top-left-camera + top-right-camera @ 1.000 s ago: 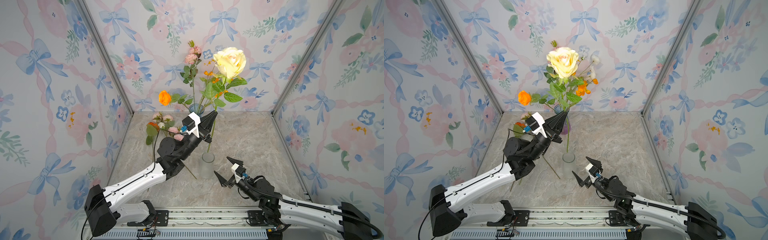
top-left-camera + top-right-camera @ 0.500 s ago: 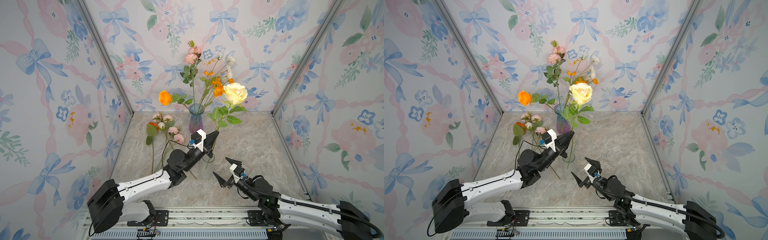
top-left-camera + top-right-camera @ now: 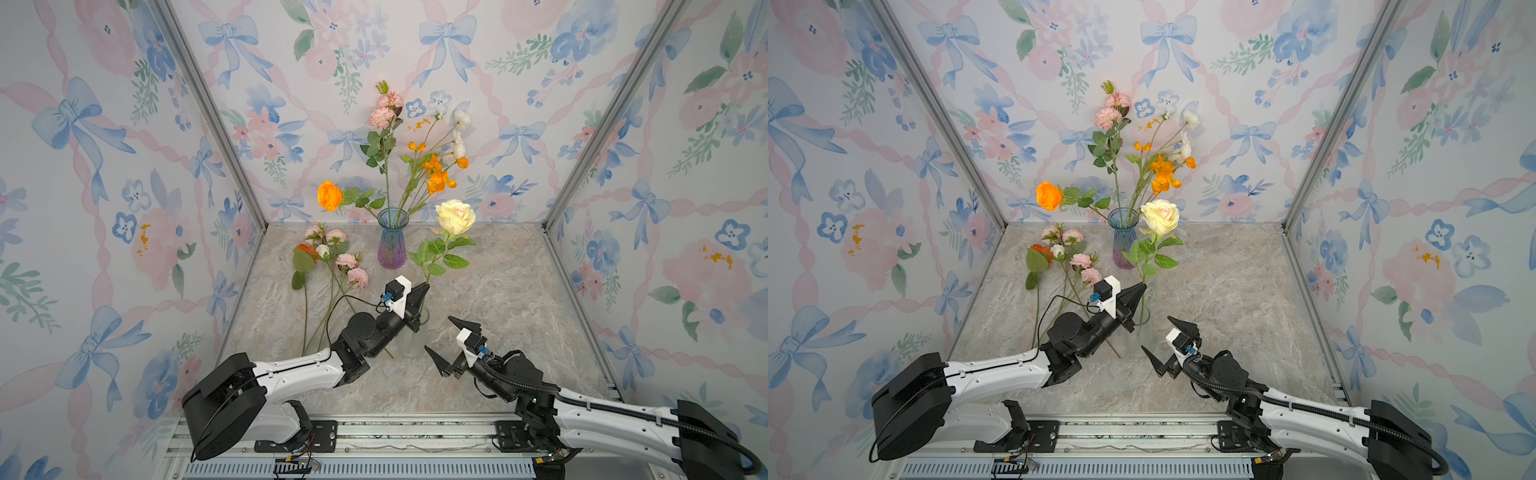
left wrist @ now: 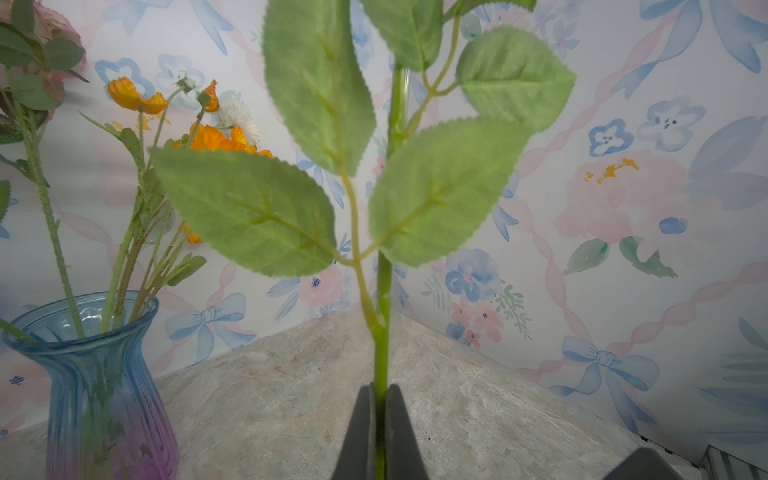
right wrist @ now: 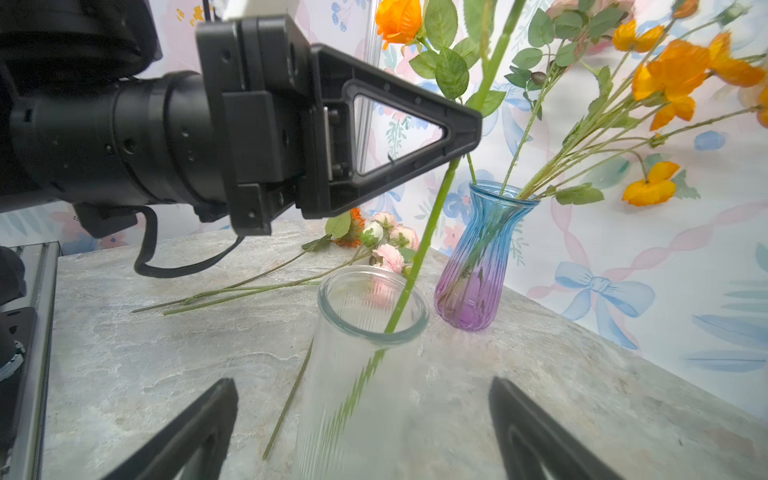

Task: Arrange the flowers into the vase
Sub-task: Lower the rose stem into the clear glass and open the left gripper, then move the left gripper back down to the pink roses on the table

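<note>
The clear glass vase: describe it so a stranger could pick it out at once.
On the marble table, look near the front middle, well forward of the blue and purple vase at the back. The clear glass vase stands there. Unlike that tinted, crowded one, it is colourless and holds a single stem, that of the cream rose.

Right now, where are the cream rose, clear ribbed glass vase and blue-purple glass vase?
cream rose [image 3: 455,217]: in a top view, bloom.
clear ribbed glass vase [image 5: 332,374]: right wrist view, wall.
blue-purple glass vase [image 3: 391,244]: in a top view, belly.

no readable text, labels or numbers
</note>
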Motion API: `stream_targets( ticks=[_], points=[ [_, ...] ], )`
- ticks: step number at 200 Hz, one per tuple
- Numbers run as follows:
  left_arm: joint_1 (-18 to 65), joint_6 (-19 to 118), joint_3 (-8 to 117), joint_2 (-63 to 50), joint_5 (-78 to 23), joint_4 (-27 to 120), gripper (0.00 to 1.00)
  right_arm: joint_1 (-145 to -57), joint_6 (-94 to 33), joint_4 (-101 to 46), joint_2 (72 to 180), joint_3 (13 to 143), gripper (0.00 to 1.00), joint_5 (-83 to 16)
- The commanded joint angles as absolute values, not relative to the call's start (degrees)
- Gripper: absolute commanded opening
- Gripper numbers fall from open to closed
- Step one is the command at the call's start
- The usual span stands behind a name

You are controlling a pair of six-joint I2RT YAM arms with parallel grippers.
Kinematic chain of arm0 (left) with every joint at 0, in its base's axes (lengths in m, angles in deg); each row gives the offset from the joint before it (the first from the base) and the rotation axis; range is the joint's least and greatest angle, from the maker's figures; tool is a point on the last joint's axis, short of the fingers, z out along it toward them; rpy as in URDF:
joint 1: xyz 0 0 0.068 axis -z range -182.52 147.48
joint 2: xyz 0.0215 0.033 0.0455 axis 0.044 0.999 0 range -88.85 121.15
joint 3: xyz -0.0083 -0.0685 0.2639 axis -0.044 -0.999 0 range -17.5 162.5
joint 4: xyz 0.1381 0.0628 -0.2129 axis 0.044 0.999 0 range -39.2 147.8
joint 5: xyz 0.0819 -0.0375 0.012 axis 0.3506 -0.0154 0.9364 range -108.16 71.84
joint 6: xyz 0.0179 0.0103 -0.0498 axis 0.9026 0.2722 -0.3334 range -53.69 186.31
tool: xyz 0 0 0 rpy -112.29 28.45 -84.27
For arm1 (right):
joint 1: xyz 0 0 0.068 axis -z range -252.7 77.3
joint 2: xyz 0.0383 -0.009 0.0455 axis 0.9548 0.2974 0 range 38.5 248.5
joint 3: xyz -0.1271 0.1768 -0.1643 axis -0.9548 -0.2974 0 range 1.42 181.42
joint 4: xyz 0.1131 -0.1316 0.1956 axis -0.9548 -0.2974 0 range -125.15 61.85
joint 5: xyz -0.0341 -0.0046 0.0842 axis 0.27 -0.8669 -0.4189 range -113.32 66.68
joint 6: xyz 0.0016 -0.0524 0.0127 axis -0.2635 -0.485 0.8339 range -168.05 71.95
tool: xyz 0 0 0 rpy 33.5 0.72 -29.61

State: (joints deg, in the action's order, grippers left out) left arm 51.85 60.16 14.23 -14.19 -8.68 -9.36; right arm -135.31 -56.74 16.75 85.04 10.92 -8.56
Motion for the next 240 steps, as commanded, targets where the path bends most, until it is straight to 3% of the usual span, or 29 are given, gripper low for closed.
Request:
stream_targets(
  ticks=[1, 47, 100, 128, 155, 174, 201, 240],
  points=[
    [52.0, 58.7, 13.3, -14.1, -7.4, -11.2, 0.1, -134.7, -55.8, 17.1, 85.3, 11.5, 0.97, -9.3],
    [52.0, 58.5, 12.4, -15.3, -6.6, -11.2, 0.19, -134.7, -55.8, 17.1, 85.9, 11.7, 0.97, -9.6],
    [52.0, 57.9, 11.1, -18.7, -6.7, -10.1, 0.51, -134.7, -55.7, 16.9, 85.7, 11.7, 0.97, -10.1],
    [52.0, 57.9, 10.1, -23.4, -4.9, -4.6, 0.6, -135.2, -56.2, 15.3, 84.7, 12.2, 0.97, -10.9],
    [51.3, 56.8, 10.0, -30.4, 2.4, 6.6, 0.6, -138.2, -58.3, 14.8, 83.5, 12.3, 0.97, -9.3],
    [45.4, 46.2, 13.6, -34.2, 5.9, 24.1, 0.55, -141.5, -61.4, 14.5, 83.6, 12.8, 0.97, -7.4],
    [29.0, 33.4, 17.1, -34.2, -4.7, 43.5, 0.48, -144.8, -63.4, 16.4, 87.1, 13.6, 0.97, -6.0],
    [11.3, 26.3, 16.1, -25.4, -23.9, 46.3, 0.42, -148.0, -64.9, 19.1, 93.4, 15.2, 0.97, -6.4]
  ],
)
